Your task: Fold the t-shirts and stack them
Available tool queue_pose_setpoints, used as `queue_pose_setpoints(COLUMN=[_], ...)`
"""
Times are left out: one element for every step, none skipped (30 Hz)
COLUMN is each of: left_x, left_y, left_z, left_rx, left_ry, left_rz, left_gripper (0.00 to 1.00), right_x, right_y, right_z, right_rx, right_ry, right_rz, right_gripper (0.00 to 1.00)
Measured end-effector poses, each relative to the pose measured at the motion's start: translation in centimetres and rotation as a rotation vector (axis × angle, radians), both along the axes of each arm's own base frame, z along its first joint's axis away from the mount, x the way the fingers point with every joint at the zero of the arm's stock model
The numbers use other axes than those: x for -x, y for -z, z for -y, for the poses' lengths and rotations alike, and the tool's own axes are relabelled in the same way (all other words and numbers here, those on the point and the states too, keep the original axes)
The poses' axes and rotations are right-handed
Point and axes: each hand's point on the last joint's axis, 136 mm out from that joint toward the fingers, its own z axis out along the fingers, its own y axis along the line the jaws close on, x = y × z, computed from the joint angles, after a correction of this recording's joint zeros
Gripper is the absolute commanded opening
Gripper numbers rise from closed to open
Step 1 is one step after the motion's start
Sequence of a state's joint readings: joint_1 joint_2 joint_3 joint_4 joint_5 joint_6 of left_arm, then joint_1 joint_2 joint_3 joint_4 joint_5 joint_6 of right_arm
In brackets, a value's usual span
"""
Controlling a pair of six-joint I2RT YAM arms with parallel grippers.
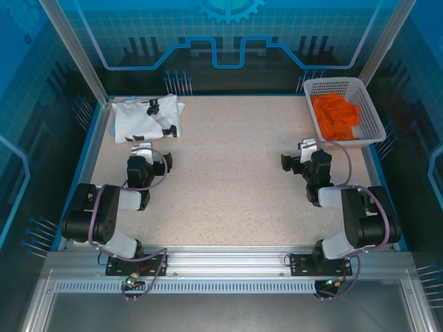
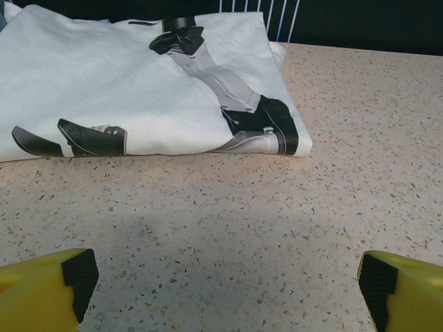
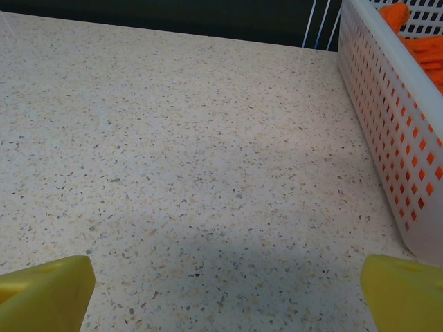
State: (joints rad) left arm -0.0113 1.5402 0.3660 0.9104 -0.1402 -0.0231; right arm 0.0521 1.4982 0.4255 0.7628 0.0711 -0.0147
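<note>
- Left gripper [image 1: 154, 155]: the jaws are spread wide with nothing between them. From the left wrist view [image 2: 225, 290] you just get the two yellow fingers [image 2: 38, 294] at the bottom corners, black pads [image 2: 82, 275] facing inward, and bare speckled table [image 1: 228, 187] in the gap.
- White t-shirt [image 1: 147, 117] sits straight ahead of the left fingers and a bit apart from them, no contact. It's folded flat on the table, black printed marks facing up. In the wrist cam [image 2: 124, 90] its near folded edge runs across in front of the left fingertip and stops short of the right one, with more of the cloth on the left finger's side.
- Right gripper [image 1: 296, 155]: same deal, jaws fully apart and holding nothing. The wrist view [image 3: 225, 290] has a yellow fingertip [image 3: 48, 294] in each bottom corner and plain tabletop between them.
- White lattice basket [image 1: 368, 104] stands ahead of the right fingers and off to the outer, right-finger side, not touching. Its holed wall [image 3: 387, 145] runs away from that fingertip.
- Crumpled orange cloth [image 1: 336, 116] is inside the basket, showing through the holes and over the rim [image 3: 423, 50].
</note>
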Motion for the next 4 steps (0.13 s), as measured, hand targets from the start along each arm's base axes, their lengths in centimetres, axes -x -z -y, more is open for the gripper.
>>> queue_pose_setpoints(left_x=[0.00,0.00,0.00,0.00], left_y=[0.00,0.00,0.00,0.00], left_z=[0.00,0.00,0.00,0.00], left_rx=[0.000,0.000,0.000,0.000], left_ry=[0.000,0.000,0.000,0.000], left_rz=[0.000,0.000,0.000,0.000], left_gripper=[0.99,0.99,0.99,0.99], right_x=[0.02,0.03,0.04,0.04], right_y=[0.04,0.08,0.09,0.09], right_z=[0.00,0.00,0.00,0.00], right_rx=[0.000,0.000,0.000,0.000], right_ry=[0.000,0.000,0.000,0.000], right_rz=[-0.002,-0.003,-0.004,-0.004], right_gripper=[1.00,1.00,1.00,1.00])
